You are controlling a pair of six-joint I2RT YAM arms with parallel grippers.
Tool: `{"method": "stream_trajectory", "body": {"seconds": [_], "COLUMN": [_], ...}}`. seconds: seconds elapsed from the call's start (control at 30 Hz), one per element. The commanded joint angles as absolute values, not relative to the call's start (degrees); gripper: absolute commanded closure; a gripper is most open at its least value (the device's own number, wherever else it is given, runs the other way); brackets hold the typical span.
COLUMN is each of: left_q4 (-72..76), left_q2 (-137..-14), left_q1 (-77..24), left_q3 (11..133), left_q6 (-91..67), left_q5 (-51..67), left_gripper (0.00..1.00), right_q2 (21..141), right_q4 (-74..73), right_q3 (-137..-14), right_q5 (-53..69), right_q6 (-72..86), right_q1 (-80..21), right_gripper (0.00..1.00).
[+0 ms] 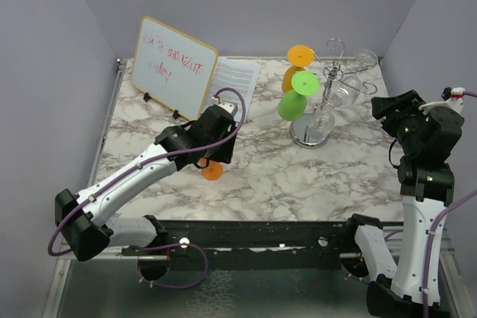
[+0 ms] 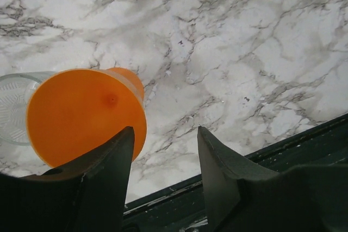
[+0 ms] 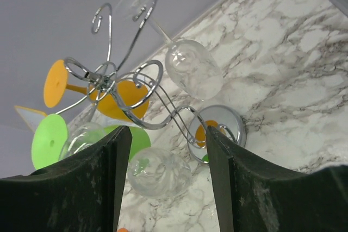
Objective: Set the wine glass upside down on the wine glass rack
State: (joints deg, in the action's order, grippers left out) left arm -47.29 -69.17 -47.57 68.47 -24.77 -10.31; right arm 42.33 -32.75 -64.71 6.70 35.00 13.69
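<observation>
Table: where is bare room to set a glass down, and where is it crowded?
Free: the marble between the orange glass, the foot of the rack and the front rail. Crowded: the far edge, with the whiteboard, the paper and the loaded rack.

Illegible red scrawl on whiteboard (image 1: 174, 72)

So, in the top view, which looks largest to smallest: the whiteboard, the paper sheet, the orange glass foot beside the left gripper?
1. whiteboard
2. paper sheet
3. orange glass foot, only partly visible
</observation>
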Motion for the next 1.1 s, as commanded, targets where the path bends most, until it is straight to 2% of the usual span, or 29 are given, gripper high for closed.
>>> {"method": "stream_trajectory", "body": {"seconds": [0.0,0.07,0.13,0.23,0.33,0.63,0.83,1.07], "left_q4": [-50.1,-50.1,-50.1,-50.0,-49.8,-45.4,-37.7,-20.2], "left_q2": [-73.0,-74.6,-76.1,-78.0,-79.1,-72.3,-63.1,-49.0], "left_q1": [-47.3,-47.2,-47.2,-47.3,-47.3,-48.2,-48.2,-48.2], "left_q3": [67.2,67.2,67.4,68.0,69.5,75.7,77.6,70.1], "left_q6": [-23.9,-23.8,-23.4,-22.7,-21.7,-16.6,-17.8,-19.0], "left_q5": [-12.1,-13.2,-13.7,-13.6,-12.2,-1.0,-8.0,-10.8], "left_gripper": [0.49,0.5,0.57,0.76,1.0,1.0,1.0,1.0], "right_q2": [42.4,42.4,42.5,42.8,43.0,43.7,44.4,44.1], "right_q4": [-32.9,-32.2,-32.0,-32.0,-32.1,-33.2,-29.7,-22.3], "right_q3": [-62.0,-61.3,-61.1,-61.4,-62.1,-67.6,-69.3,-69.5], "right_q5": [8.5,9.1,9.1,8.7,8.4,11.0,21.8,37.0], "right_q6": [36.4,36.6,36.7,36.5,36.3,35.6,33.3,32.7], "right_q1": [13.8,13.8,13.8,13.8,13.8,13.8,13.8,13.6], "right_gripper": [0.39,0.39,0.4,0.4,0.4,0.38,0.33,0.25]}}
